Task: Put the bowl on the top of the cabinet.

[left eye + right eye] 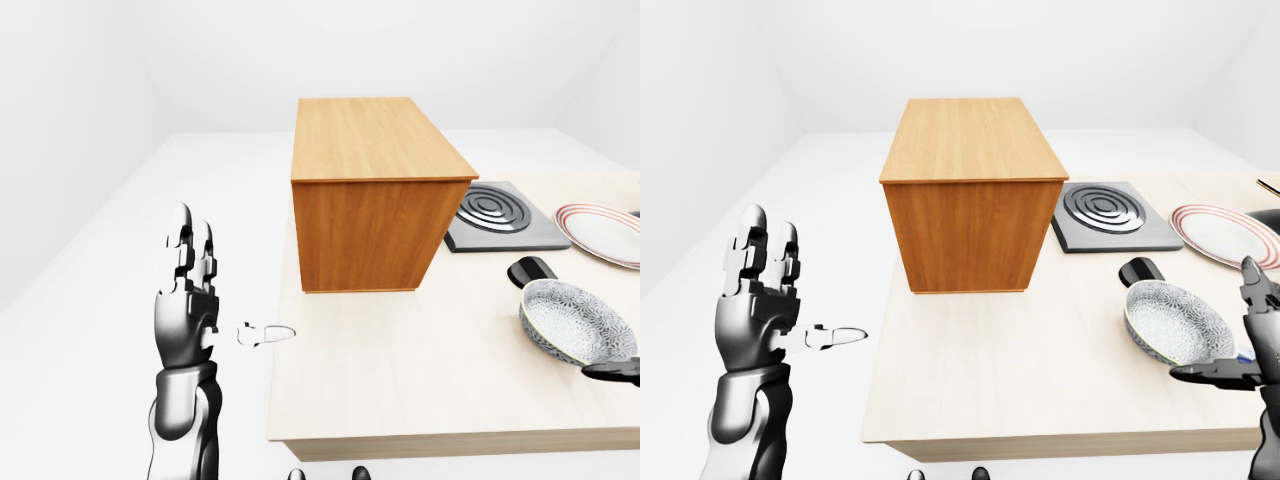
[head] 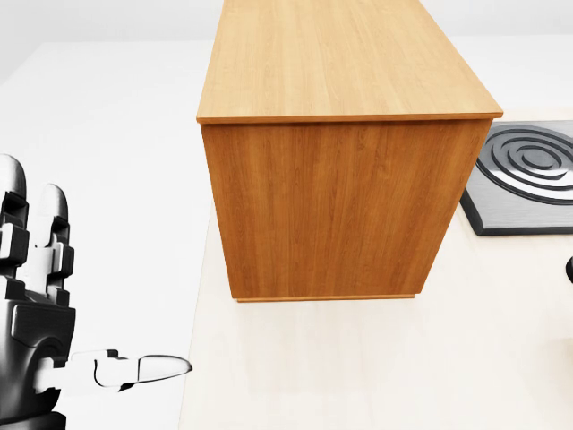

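Observation:
The bowl (image 1: 1175,328), grey-white with a speckled pattern, sits on the pale table (image 1: 1040,385) at the right of the right-eye view. My right hand (image 1: 1225,325) is open at that view's right edge, its thumb (image 1: 1205,373) stretched out just below the bowl's rim; I cannot tell whether it touches. The wooden cabinet (image 1: 970,215) stands on the table's left part, and its flat top (image 1: 965,135) is bare. My left hand (image 1: 805,285) is raised and open left of the table, holding nothing.
A black stove plate with rings (image 1: 1105,212) lies right of the cabinet. A red-rimmed plate (image 1: 1220,230) is farther right. A black object (image 1: 1145,272) touches the bowl's upper left rim. White floor surrounds the table.

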Robot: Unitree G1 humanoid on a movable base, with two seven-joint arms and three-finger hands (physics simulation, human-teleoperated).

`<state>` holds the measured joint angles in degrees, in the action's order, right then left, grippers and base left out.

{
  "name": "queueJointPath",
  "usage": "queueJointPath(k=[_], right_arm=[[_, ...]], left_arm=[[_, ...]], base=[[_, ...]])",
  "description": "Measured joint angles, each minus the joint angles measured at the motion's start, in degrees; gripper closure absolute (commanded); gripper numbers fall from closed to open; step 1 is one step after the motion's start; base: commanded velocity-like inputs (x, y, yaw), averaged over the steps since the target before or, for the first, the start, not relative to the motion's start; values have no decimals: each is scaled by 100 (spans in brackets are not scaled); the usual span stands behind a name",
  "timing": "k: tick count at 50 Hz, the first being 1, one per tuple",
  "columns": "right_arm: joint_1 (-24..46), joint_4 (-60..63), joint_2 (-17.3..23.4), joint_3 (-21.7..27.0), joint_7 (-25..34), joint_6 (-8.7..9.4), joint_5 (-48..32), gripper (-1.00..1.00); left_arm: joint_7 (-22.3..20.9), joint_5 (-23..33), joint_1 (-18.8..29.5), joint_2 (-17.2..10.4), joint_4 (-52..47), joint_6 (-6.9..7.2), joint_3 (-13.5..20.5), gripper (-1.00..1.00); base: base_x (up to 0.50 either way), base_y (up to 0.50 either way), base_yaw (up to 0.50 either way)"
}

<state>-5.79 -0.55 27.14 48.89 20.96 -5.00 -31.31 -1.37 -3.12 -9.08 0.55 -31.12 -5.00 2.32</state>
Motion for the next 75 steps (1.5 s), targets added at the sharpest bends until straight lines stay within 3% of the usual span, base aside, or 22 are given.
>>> queueJointPath(k=[16, 75], right_arm=[[24, -260, -84, -446, -272, 0, -300, -100], [-147, -1384, -296, -1357, -1172, 0, -819, -100]], left_arm=[[12, 2, 18, -1, -4, 0, 12, -100], [4, 15, 19, -5, 32, 0, -9, -100]], base=[[0, 0, 0], [0, 0, 0]])
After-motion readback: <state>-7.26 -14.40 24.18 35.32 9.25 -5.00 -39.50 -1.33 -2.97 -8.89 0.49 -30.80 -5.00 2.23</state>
